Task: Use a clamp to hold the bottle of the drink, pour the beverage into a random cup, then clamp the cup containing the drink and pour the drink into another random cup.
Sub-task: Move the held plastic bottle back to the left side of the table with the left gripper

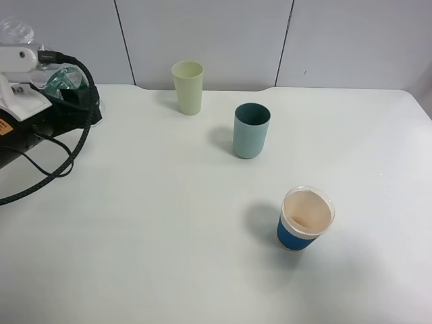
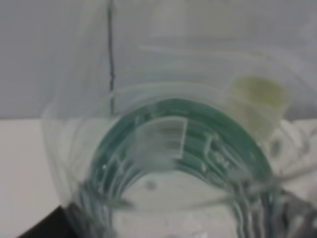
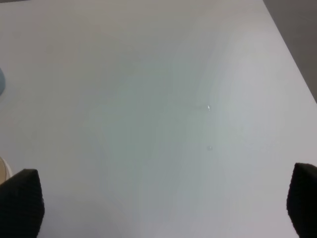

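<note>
left gripper (image 1: 67,94), upper left of frame: clamped on clear green-tinted plastic bottle (image 2: 173,148). right gripper (image 3: 163,208): jaws wide, holding nothing, over white table (image 1: 169,256). risk: slick bottle may twist in the grip while tilting and spill beside pale green plastic cup (image 1: 187,86).

Bottle (image 1: 64,81) far left; cups (image 1: 251,130) diagonally across table (image 1: 135,236)
</note>
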{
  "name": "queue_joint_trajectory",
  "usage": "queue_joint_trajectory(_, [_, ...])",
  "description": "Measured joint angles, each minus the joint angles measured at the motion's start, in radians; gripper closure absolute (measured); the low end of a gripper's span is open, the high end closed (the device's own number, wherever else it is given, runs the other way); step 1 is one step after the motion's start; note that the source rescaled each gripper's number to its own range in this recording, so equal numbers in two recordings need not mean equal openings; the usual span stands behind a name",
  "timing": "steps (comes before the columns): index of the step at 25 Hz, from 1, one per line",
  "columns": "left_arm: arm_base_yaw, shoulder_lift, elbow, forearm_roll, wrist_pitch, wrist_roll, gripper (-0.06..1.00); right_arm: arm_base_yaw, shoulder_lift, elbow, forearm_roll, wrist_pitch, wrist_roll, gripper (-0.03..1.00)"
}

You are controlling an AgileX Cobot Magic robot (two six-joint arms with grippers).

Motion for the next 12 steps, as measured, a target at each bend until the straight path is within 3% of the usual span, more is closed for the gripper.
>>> queue_joint_trajectory(4, [0.159, 0.013, 0.005, 0.266, 0.076, -0.126, 0.88, 0.0, 0.0, 0.0, 0.0, 0.0, 0.0, -0.03])
queue_joint_trajectory(7, [0.253, 0.048, 0.005, 0.45, 0.081, -0.167, 0.88, 0.0, 0.0, 0.0, 0.0, 0.0, 0.0, -0.03])
queue_joint_trajectory(9, [0.294, 0.081, 0.005, 0.524, 0.072, -0.17, 0.88, 0.0, 0.0, 0.0, 0.0, 0.0, 0.0, -0.03])
queue_joint_trajectory(12, [0.312, 0.141, 0.005, 0.568, 0.057, -0.145, 0.88, 0.0, 0.0, 0.0, 0.0, 0.0, 0.0, -0.03])
